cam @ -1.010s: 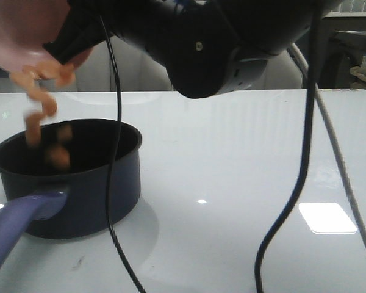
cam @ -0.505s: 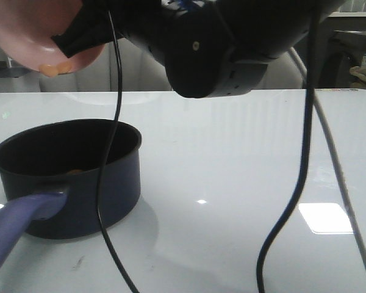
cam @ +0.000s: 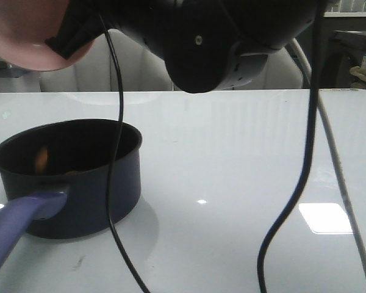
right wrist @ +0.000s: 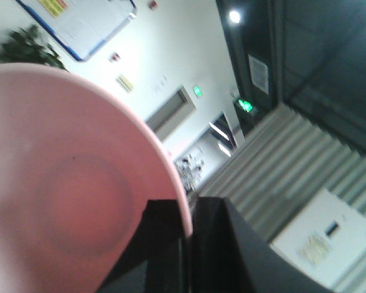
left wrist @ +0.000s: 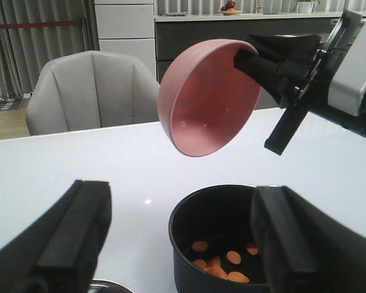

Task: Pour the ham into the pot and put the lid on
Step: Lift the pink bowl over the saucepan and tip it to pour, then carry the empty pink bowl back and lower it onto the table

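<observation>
Ham lies as thin orange slices on the black floor of the pot, and one piece shows blurred inside its far wall in the front view. From the left wrist view, the right tool pinches the rim of the pink bowl, tipped steeply with its mouth facing down toward the pot; the bowl looks empty. In the front view the bowl hangs at about 11 o'clock above the pot, clear of the rim. The left tool is wide open, gripping nothing, its dark fingers flanking the pot from the near side. The pot's long purple handle runs toward 7 o'clock in the front view, so its long axis points back at the robot's left. A curved metal edge, possibly the lid, peeks between the left fingers; I cannot tell for sure. If so, the left arm is nearer for covering. Black cables dangle across the front view.
</observation>
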`<state>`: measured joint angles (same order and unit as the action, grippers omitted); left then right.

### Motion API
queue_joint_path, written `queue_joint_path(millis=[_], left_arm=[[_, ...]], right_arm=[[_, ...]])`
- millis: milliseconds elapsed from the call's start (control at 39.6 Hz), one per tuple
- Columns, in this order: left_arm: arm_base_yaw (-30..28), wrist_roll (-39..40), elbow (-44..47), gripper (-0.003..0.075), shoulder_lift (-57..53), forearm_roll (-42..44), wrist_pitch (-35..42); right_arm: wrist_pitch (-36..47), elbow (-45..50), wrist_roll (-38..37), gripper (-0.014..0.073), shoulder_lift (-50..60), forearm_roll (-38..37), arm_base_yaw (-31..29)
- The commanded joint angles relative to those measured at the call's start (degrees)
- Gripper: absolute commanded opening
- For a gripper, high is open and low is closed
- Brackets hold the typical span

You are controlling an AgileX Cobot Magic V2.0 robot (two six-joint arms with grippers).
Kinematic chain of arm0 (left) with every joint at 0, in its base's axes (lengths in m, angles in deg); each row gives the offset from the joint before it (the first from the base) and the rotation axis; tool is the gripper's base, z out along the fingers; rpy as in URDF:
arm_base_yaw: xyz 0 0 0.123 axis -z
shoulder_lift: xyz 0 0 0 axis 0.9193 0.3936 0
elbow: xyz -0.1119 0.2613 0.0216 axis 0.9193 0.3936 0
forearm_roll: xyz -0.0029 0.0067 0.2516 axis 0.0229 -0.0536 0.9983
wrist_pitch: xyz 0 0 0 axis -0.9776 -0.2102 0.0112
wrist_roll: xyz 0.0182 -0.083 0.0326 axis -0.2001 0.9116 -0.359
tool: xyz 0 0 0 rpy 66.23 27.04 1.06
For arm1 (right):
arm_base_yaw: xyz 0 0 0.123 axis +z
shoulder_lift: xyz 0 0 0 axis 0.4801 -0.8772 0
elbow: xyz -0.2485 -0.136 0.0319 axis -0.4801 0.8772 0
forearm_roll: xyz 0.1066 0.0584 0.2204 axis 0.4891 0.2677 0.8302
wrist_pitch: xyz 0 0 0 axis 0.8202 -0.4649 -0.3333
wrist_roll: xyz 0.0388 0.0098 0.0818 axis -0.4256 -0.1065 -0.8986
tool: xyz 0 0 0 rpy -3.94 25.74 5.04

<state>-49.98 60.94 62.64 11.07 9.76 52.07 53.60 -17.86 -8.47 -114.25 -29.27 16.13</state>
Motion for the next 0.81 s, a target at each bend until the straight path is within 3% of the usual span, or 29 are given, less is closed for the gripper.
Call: queue_joint_path(millis=[0, 152, 227, 429, 556, 783], left_arm=[[0.49, 0.6, -1.55, 0.0522, 0.71, -0.46, 4.78], [0.49, 0.6, -1.55, 0.0522, 0.71, -0.46, 4.78], [0.49, 0.6, -1.55, 0.0522, 0.71, -0.46, 4.78], [0.49, 0.6, -1.55, 0.0522, 0.71, -0.46, 4.78], [0.49, 0.6, -1.55, 0.0522, 0.71, -0.46, 4.78], [0.49, 0.6, -1.55, 0.0522, 0.71, -0.46, 4.78]], right_arm=[[5.17, -1.66, -1.34, 0.0136, 3.77, 6.72, -0.25], [-4.88, -1.66, -19.77, 0.0136, 4.55, 20.47, -0.25], [-19.66, -1.71, -24.49, 0.0136, 7.29, 23.38, -0.35], [-50.54, -1.71, -24.22, 0.0136, 16.18, 24.84, -3.42], [-68.35, -1.71, -18.8, 0.0136, 20.8, 24.71, -8.66], [-86.22, -1.71, -18.56, 0.0136, 26.36, 22.95, -19.98]])
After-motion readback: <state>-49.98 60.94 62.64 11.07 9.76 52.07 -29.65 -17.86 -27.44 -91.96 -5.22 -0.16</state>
